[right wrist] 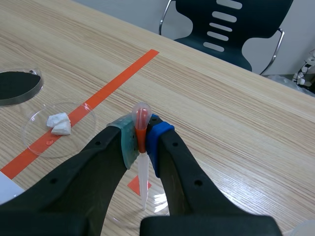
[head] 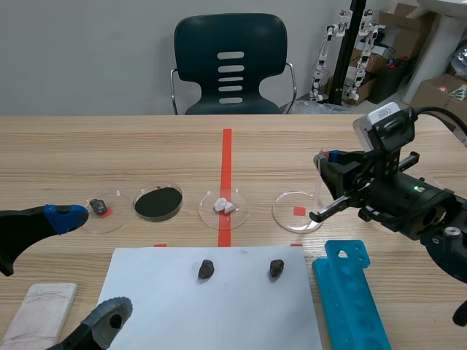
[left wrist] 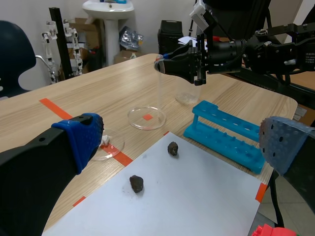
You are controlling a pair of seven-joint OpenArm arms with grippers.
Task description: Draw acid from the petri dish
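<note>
Right tool [right wrist: 141,142] clamps the clear soft-plastic pipette [right wrist: 143,179] just under its bulb, tip above the round clear petri dish [head: 286,206]. It looks light and squashy, so squeeze the bulb gently.

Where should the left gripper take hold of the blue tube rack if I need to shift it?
Probably the near end of the blue tube rack, spanned across its narrow width, with the left gripper coming down from above. It lies long and flat on the table, and the right gripper, shut on the pipette, hangs by its far end.
</note>
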